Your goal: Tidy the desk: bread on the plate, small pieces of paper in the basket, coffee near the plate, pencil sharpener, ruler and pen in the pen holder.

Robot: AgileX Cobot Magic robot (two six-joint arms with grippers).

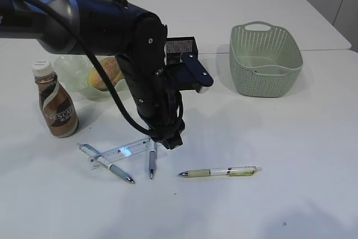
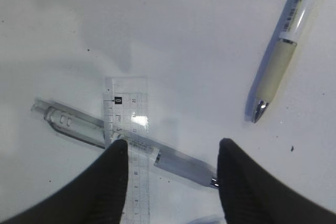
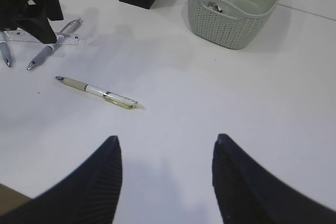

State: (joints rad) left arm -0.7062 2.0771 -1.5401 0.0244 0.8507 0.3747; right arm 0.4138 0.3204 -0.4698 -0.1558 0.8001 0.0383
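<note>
The left claw [image 2: 170, 182] hangs low over the bench [image 1: 291, 155], its two black fingers spread and pinching nothing. Directly under it, in the left wrist view, lies the clear ruler [image 2: 127, 129], with a grey-gripped pen [image 2: 126, 140] lying across it. The ruler's long axis runs straight away from the camera, along the left finger [image 2: 110, 182], so its near part sits under or just beside that finger rather than midway between the two. The pen crosses it at a slant, its metal tip ending close to the right finger. Whether the ruler lies over or under the pen I cannot tell for sure.

That is what the next move seems to turn on: as the fingers stand, they straddle the pen's length and line up with the ruler's length, so neither is squarely across the gap. A turn of the wrist or a small shift toward the ruler looks needed before closing.

A second pen with a pale grip [image 1: 221, 172] lies apart to the right, and a third [image 1: 152, 163] lies across the ruler's left end in the outside view. The black mesh pen holder [image 1: 180, 46] stands behind the left arm.

The right claw [image 3: 165, 177] is spread and empty, hovering well off from these things, so the left arm is clearly the nearer one.
</note>
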